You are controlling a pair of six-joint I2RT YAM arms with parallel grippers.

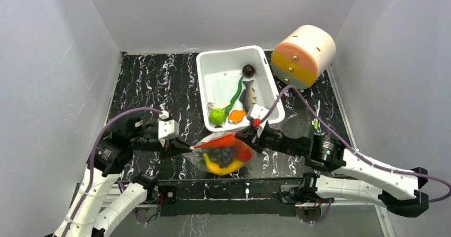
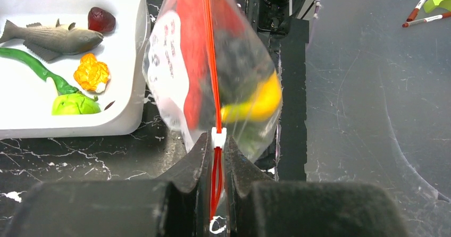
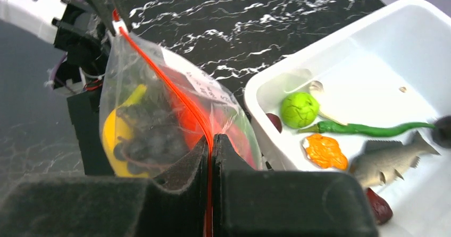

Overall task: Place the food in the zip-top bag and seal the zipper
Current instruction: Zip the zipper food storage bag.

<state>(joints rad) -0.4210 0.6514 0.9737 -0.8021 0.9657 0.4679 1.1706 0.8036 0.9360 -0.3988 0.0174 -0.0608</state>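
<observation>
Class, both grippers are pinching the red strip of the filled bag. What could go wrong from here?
1. The bag seems held up only by its zipper, pinched by the left gripper and the right gripper; the banana and grapes inside could drag it free.
2. The fish, cabbage and other toys lie in the bin; sealing now would leave them out.

My left claw (image 2: 215, 141) and right claw (image 3: 211, 140) are matt black. The narrow zipper strip (image 2: 208, 61) is red-orange, on a clear floppy plastic bag (image 1: 199, 160). Through the bag show a yellow toy banana (image 2: 255, 105), blue-black toy grapes (image 3: 151, 136) and a red toy apple (image 1: 245, 153). The rectangular plastic bin (image 1: 210, 69) is white, with a lime-green toy cabbage (image 3: 299, 109), a green toy pepper (image 3: 367, 129), a grey toy fish (image 2: 58, 36) and an orange lumpy toy (image 3: 324, 151). The marble-patterned table (image 1: 154, 83) is black, veined white.
</observation>
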